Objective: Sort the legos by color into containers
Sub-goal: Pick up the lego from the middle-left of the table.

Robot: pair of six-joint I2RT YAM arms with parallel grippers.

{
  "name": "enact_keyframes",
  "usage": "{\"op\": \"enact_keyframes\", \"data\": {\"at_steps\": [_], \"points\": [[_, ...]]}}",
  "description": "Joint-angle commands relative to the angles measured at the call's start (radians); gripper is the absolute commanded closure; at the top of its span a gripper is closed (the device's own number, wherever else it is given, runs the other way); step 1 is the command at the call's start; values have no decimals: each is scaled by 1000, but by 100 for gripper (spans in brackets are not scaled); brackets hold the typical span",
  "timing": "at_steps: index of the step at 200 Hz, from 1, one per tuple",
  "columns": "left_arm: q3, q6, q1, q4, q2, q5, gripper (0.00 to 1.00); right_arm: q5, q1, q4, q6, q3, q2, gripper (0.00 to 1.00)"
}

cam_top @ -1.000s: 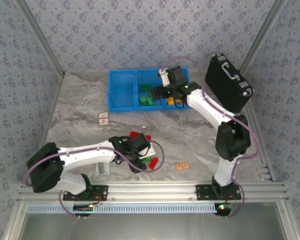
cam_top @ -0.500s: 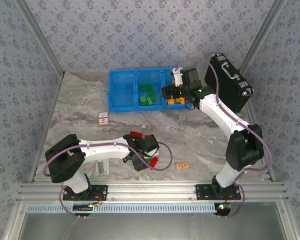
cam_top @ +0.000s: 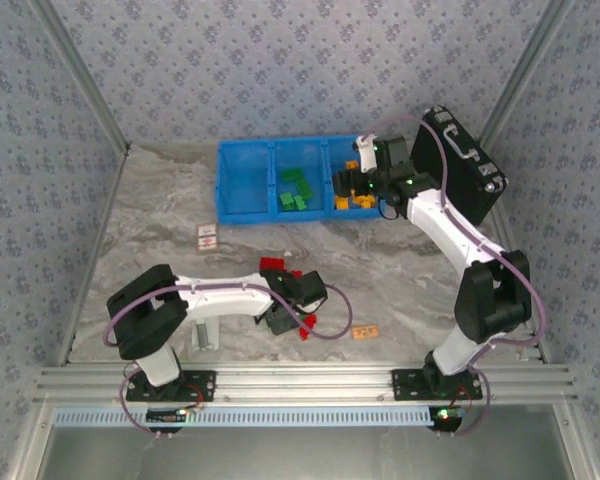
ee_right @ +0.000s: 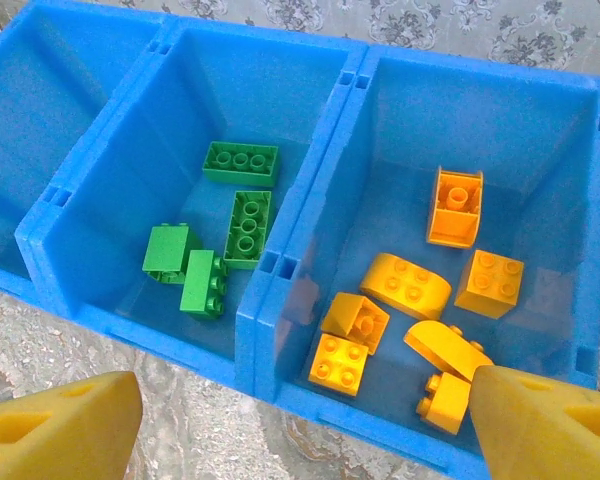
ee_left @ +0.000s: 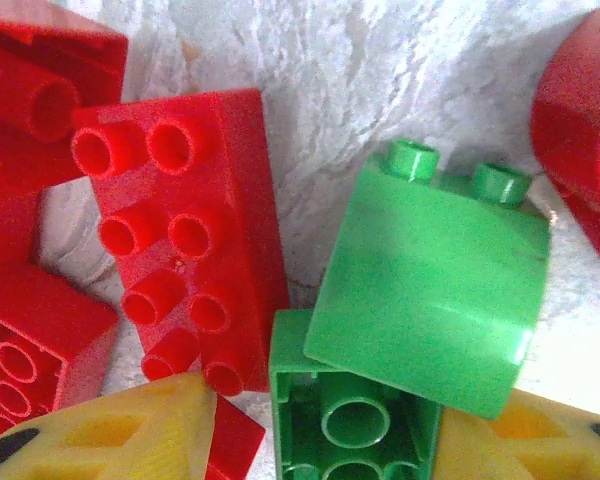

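Note:
Down in a loose pile of legos on the table, my left gripper (ee_left: 325,435) (cam_top: 285,318) has its yellow fingers (ee_left: 110,430) either side of a green brick (ee_left: 355,420) lying with its hollow underside up. The right finger touches it and a gap remains on the left. A second green brick (ee_left: 430,290) leans on top. Red bricks (ee_left: 185,230) lie beside them. My right gripper (ee_right: 305,430) (cam_top: 345,185) hangs open, holding nothing, over the right compartment of the blue tray (ee_right: 280,290). Green bricks (ee_right: 240,162) lie in the middle compartment, orange-yellow ones (ee_right: 405,285) in the right.
A black case (cam_top: 460,165) leans at the back right, close to the right arm. A pale-orange tag (cam_top: 365,331) lies near the front, a white and red label (cam_top: 209,236) left of centre, and a metal bracket (cam_top: 205,335) by the left arm's base.
My left gripper has stayed at the pile and its jaws have narrowed around the green brick. My right gripper has swung right from the middle compartment to the right one.

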Motion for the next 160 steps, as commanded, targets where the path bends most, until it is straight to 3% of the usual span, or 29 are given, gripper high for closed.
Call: {"op": "enact_keyframes", "data": {"at_steps": [1, 56, 79, 160], "points": [[-23, -25, 8, -50, 60, 58, 49, -17, -12, 11, -20, 5, -11, 14], [-4, -90, 6, -57, 66, 68, 49, -38, -21, 11, -21, 15, 11, 14], [14, -101, 6, -67, 65, 41, 62, -43, -25, 10, -22, 20, 18, 14], [176, -31, 56, -173, 16, -13, 63, -30, -30, -56, -35, 80, 43, 14]]}}
